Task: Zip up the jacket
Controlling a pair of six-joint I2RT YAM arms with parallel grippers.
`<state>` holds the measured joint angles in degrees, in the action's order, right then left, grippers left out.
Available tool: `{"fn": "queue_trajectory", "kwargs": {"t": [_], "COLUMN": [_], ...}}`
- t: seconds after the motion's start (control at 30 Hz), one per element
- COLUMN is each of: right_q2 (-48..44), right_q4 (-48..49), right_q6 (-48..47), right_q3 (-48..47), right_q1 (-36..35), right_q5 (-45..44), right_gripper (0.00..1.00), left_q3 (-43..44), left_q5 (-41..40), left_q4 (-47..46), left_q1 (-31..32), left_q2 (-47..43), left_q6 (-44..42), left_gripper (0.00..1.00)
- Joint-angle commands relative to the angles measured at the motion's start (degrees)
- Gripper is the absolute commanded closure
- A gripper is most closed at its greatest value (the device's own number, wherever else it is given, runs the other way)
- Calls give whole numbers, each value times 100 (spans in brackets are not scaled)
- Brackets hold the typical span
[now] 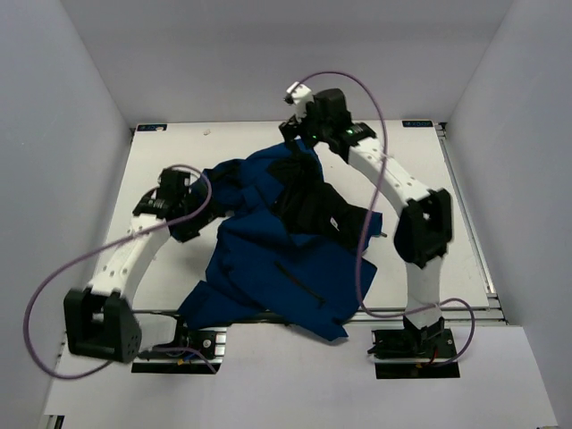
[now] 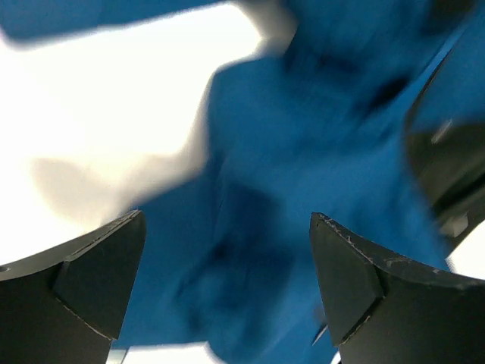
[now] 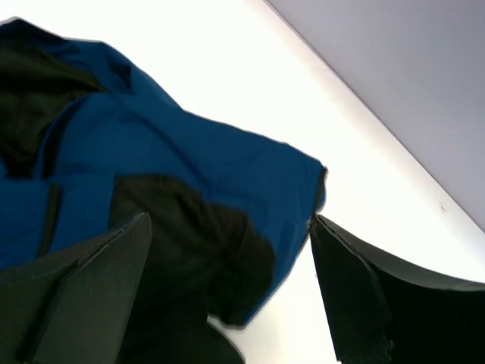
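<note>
The left gripper point(image 1: 191, 222) stands with its jaws spread wide. In its wrist view the two dark fingers point(image 2: 91, 273) sit far apart, with blurred blue cloth filling the space below them and nothing clamped between. The right gripper point(image 1: 293, 134) is also spread wide. Its fingers point(image 3: 83, 296) frame the cloth without closing on it, though from above it hangs right at the far tip of the garment, and whether it touches the cloth there cannot be told.

The white table point(image 1: 170, 152) carries the jacket point(image 1: 268, 259), which lies crumpled across the middle and runs from the far centre down to the near edge between the two arm bases. Its near hem reaches the table's front rail. The left gripper is just beside the jacket's left side, where a fold bulges outward.

The jacket is dark blue and heaped rather than flat, with its front fallen open. The black lining point(image 1: 304, 201) shows in a broad patch right of centre, and the right wrist view shows the same dark inside point(image 3: 189, 250) under a blue edge point(image 3: 189, 159). A thin dark pocket zip point(image 1: 299, 281) slants across the lower blue panel. A small white mark point(image 1: 332, 222) sits on the dark patch, too small to read. The central zipper cannot be made out among the folds.
</note>
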<state>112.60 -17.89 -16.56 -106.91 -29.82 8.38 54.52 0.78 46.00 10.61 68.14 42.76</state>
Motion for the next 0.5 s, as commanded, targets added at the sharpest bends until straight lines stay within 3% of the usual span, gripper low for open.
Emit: {"fn": "queue_trajectory", "kwargs": {"t": [0.0,0.13,0.3,0.37,0.4,0.47], "right_q2": [981,1563,1915,2037,2073,2117], "right_q4": [-732,-463,-189,-197,-206,-197], "right_q6": [-428,-130,117,240,302,433], "right_q3": [-1335,-1404,-1191,-1130,-1095,-1007], "right_q1": [-67,-67,-67,-67,-67,-67], "right_q5": [286,488,963,1147,1166,1061], "right_gripper": [11,11,11,16,36,56], "left_q3": [453,1156,1770,1912,1974,2228], "left_q5": [974,1774,2128,2085,2076,2137], "left_q4": [-1821,-2401,-2974,-3044,-3070,-3167], "left_q1": [-279,-367,-367,-367,-376,-376], "left_q2": [1082,2447,3415,3714,3802,4013], "left_q6": [-513,-857,-778,-778,-787,-866], "left_gripper": [2,2,2,2,22,73]}}
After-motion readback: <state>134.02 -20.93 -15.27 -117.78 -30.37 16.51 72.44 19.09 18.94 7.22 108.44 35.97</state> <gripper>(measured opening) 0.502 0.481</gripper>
